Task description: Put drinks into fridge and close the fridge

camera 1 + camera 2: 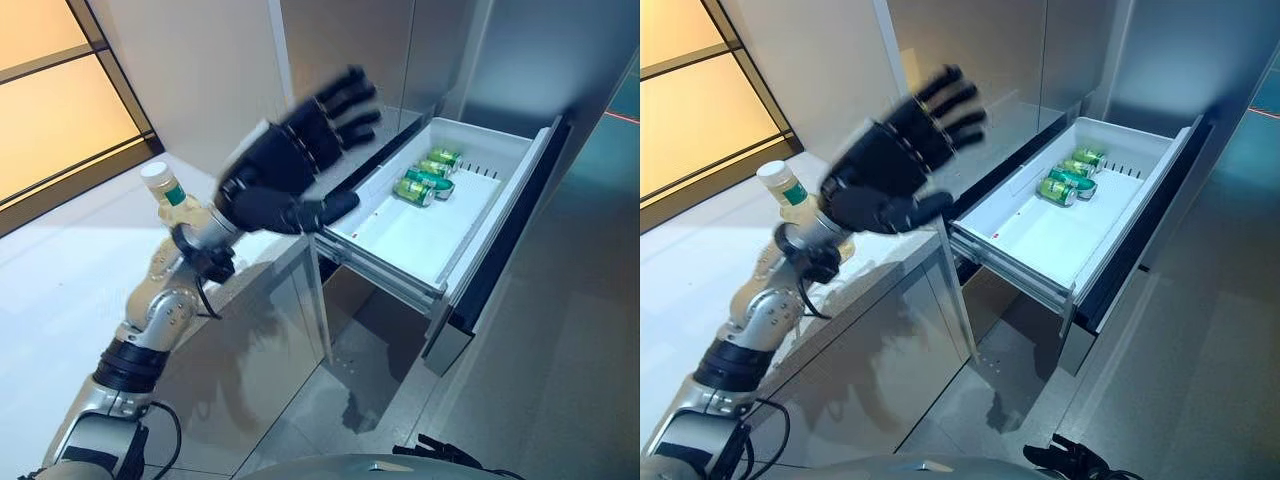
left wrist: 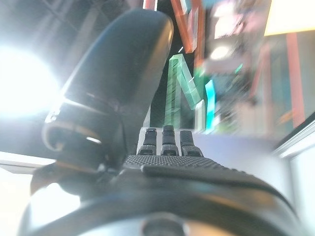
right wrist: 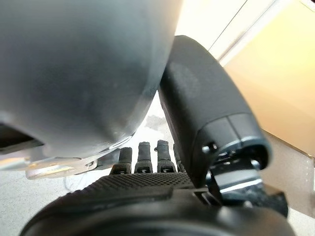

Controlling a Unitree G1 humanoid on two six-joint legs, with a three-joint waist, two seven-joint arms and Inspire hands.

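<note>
My left hand (image 1: 290, 165) is raised above the counter's edge, fingers spread straight and holding nothing; its own wrist view (image 2: 187, 177) shows the same. A drink bottle (image 1: 165, 190) with a white cap and a green label stands on the white counter (image 1: 60, 270), just behind my left wrist. The fridge drawer (image 1: 400, 250) is pulled out to the right of the hand. Green cans (image 1: 425, 180) lie at its far end. My right hand (image 3: 147, 196) hangs low with relaxed fingers and holds nothing.
The drawer's dark front panel (image 1: 500, 260) juts out over the grey floor (image 1: 560, 380). Pale cabinet fronts (image 1: 260, 330) stand under the counter. Tall fridge doors (image 1: 350, 50) rise behind the drawer.
</note>
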